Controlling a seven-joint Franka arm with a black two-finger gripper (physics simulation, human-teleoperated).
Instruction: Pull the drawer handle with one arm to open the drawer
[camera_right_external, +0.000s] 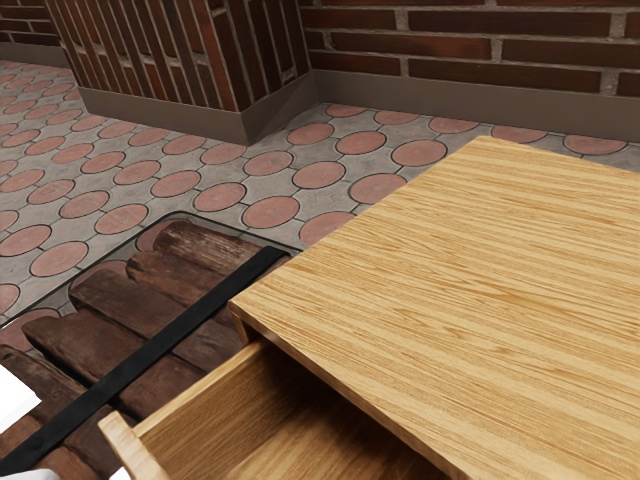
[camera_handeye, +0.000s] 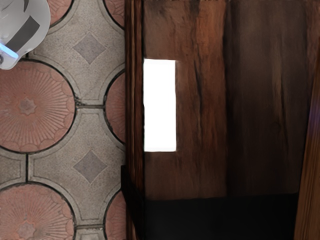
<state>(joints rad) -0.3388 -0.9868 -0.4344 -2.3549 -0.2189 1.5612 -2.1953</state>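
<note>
At about six o'clock in the exterior view, nearest the camera, the drawer (camera_right_external: 250, 420) stands partly out of the cabinet, its pale wooden inside open to the light. Its front board (camera_right_external: 128, 445) sits toward seven o'clock. The handle is on the outer face of that board, turned away, so it is hidden. The gap suggests the pull is already under way, though how much travel is left I cannot judge.

I cannot tell whether the gripper is open or closed. The wrist view looks straight down on dark planks (camera_handeye: 210, 125) with a white patch (camera_handeye: 160, 105) on them, which suggests the hand hangs low in front of the drawer, where a handle would be reached.

From three to five o'clock spreads the cabinet top (camera_right_external: 480, 300), bare and level. At nine o'clock lie the dark planks (camera_right_external: 150, 300), crossed by a black strap (camera_right_external: 150, 355). They lie just to the left of the drawer's path. Beyond, toward eleven o'clock, is the tiled floor (camera_right_external: 200, 170), and at twelve the brick wall (camera_right_external: 480, 40).
</note>
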